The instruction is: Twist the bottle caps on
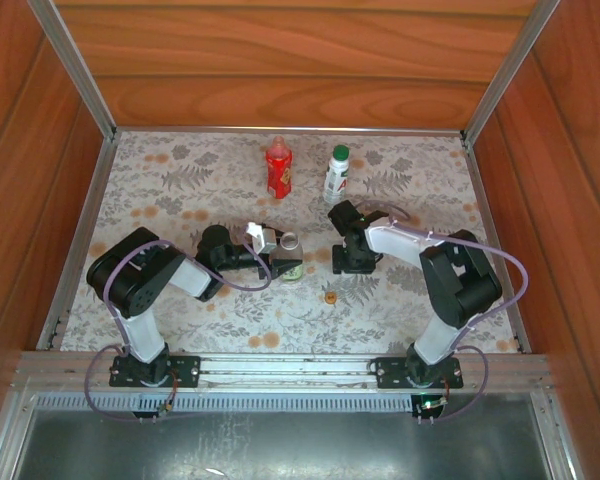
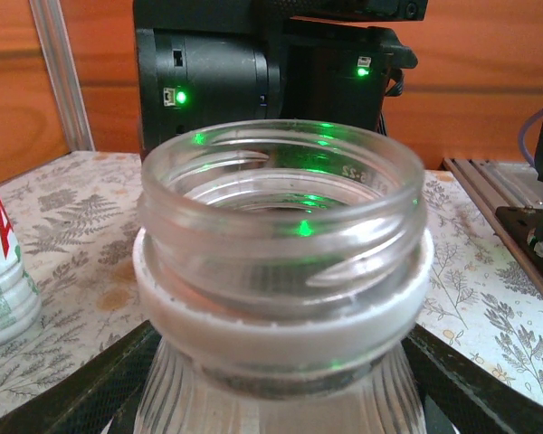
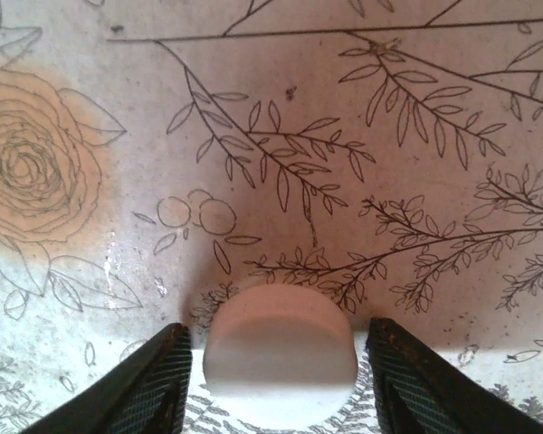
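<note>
In the overhead view, at mid-surface, the left hand (image 1: pixel 279 262) is clenched on the clear bottle (image 1: pixel 290 256), which stands upright with its mouth bare. The right hand (image 1: pixel 345 262) points down at the flowered surface (image 1: pixel 160 190) just to the bottle's right. An orange cap (image 1: pixel 331 296) lies loose near both hands, on the near side. The red bottle (image 1: pixel 278 168) and the white bottle (image 1: pixel 335 178), which wears a green cap (image 1: pixel 340 152), stand a little apart at the back. Their labels are too small to read here.

In the left wrist view, the bottle's threaded neck rises between two dark fingers (image 2: pixel 81 393) and its long axis is upright. Raised characters on the rim look like "S-22", seen from behind. At the left edge, the white bottle shows part of a red letter, perhaps an "A", with unreadable green print below.

In the right wrist view, the white cap (image 3: pixel 279 348) lies flat on the surface between the right hand's fingers (image 3: pixel 154 384). The hand is released around it, with a thin gap on either side. I judge that the coming move turns on this. The cap is centred in the nearer right hand, and the open mouth waits just to its left.
</note>
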Controlling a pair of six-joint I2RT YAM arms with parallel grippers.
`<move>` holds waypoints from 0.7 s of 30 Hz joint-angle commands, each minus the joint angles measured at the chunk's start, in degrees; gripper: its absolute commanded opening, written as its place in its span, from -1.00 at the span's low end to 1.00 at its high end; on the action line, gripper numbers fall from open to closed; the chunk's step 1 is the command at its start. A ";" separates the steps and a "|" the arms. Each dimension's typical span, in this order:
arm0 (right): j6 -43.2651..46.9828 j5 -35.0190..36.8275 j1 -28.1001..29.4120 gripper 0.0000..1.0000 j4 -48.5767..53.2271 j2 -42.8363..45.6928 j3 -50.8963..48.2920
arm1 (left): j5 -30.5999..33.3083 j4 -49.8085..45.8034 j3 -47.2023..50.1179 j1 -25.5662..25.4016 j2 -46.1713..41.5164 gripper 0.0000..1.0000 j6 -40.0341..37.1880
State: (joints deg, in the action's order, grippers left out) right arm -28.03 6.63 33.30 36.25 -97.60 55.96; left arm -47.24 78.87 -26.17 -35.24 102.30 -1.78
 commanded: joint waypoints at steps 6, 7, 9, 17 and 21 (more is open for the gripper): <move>5.21 0.44 0.75 0.58 -10.89 14.25 -10.76 | -0.77 -1.55 0.86 0.48 -0.17 0.30 -1.97; 5.31 2.25 1.95 0.58 -12.33 15.94 -12.06 | -0.80 -1.62 0.74 0.46 -0.17 0.29 -1.94; 6.79 5.45 4.53 0.58 -16.06 18.66 -14.68 | -0.78 -1.70 0.67 0.44 -0.02 0.30 -2.00; 1.52 10.38 5.69 0.40 -22.18 16.94 -18.81 | -1.40 -1.98 0.38 0.39 -0.47 0.29 -1.29; 0.62 10.55 5.65 0.29 -22.73 14.71 -19.30 | -1.21 -2.26 0.64 0.48 -0.79 0.29 -1.41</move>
State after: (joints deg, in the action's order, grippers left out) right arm -25.69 15.09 38.98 15.49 -81.76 37.45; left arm -47.37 78.76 -26.17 -35.24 102.30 -2.70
